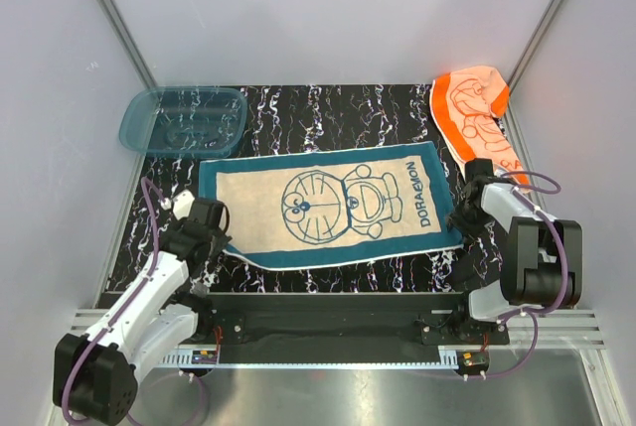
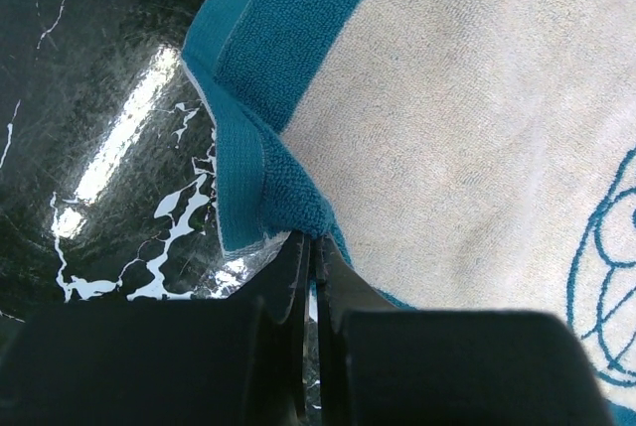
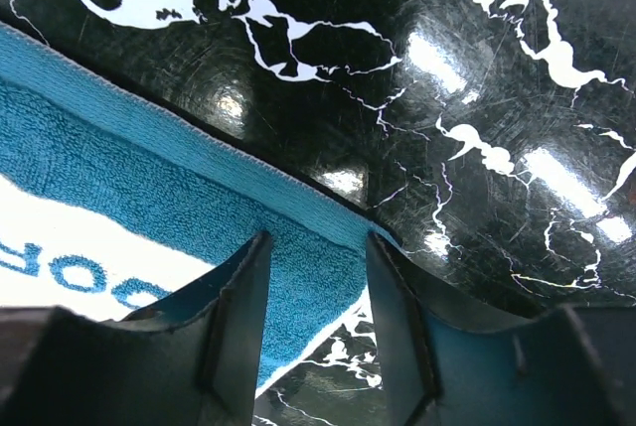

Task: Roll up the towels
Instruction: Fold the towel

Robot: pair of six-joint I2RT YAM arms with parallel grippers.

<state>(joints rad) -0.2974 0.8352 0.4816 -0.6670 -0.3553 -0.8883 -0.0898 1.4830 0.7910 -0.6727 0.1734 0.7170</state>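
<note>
two arms (image 1: pixel 149 292), two towels (image 1: pixel 328 206) (one orange (image 1: pixel 475 113)), one tub (image 1: pixel 134 123)

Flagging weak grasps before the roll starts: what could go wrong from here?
1. The right gripper straddles only a corner tip of the teal towel; closing may catch little cloth and slip.
2. The left gripper pinches just a small folded corner, which could pull free when lifted.
</note>
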